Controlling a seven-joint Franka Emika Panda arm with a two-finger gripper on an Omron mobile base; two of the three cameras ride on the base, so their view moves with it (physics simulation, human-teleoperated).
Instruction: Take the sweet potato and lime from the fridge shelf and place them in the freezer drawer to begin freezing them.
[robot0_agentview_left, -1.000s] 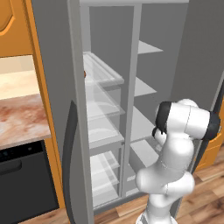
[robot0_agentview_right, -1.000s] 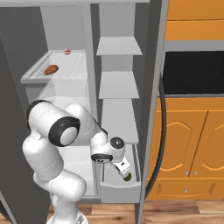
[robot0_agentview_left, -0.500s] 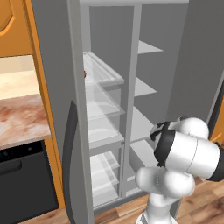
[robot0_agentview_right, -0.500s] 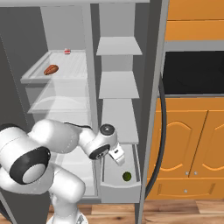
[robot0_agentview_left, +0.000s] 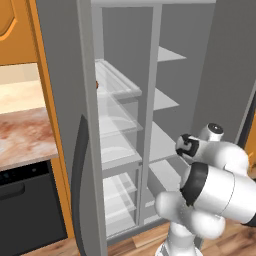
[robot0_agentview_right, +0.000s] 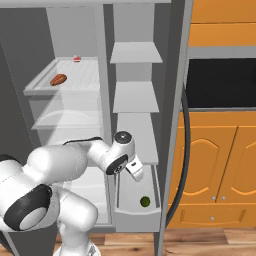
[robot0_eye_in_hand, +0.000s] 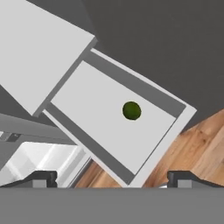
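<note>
There is one lime, lying alone on the flat bottom of the one freezer drawer that is pulled out; the hand view shows the same single lime in that drawer. One sweet potato rests on the topmost fridge shelf, and one small red-and-white item sits farther back on that shelf. Three plain grey shelves are stacked in the narrower compartment above the drawer. One end effector hangs over the drawer. Two orange cabinet doors stand side by side at the right.
</note>
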